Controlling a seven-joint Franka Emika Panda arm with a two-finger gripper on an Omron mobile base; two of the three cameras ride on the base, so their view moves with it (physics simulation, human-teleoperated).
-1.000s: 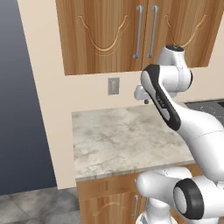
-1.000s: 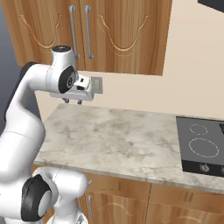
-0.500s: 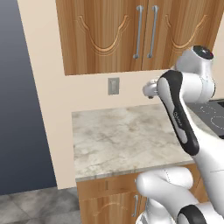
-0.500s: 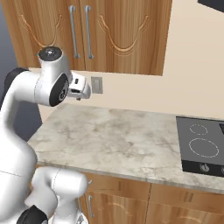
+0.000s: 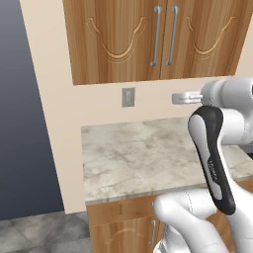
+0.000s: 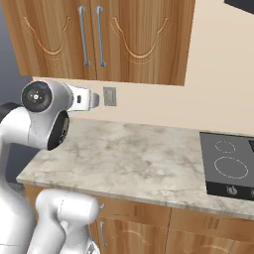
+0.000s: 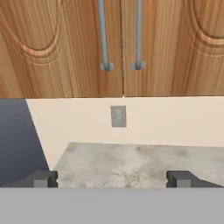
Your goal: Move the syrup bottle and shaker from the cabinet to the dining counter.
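The wall-hung wooden cabinet (image 5: 118, 39) (image 6: 139, 39) (image 7: 65, 43) has both doors closed, its two silver bar handles (image 5: 164, 34) (image 6: 91, 34) (image 7: 103, 35) side by side at the centre seam. The syrup bottle and the shaker are hidden. The dining counter is out of view. My gripper (image 5: 174, 98) (image 6: 94, 100) (image 7: 111, 179) hangs level above the worktop, below the doors, pointing at the wall. It is open, with its fingertips (image 7: 41, 179) far apart and nothing between them.
A marble worktop (image 5: 148, 153) (image 6: 134, 158) runs along the wall beneath the cabinet, with a wall outlet (image 5: 128, 97) (image 6: 109, 96) (image 7: 118, 116) above it. A black cooktop (image 6: 228, 166) sits at its right end. Low wooden cabinets (image 6: 149, 223) stand underneath. A dark wall (image 5: 24, 123) lies left.
The arm has swung so the hand turned from pointing downward to level, facing the wall. The jaws have spread from partly closed to wide open.
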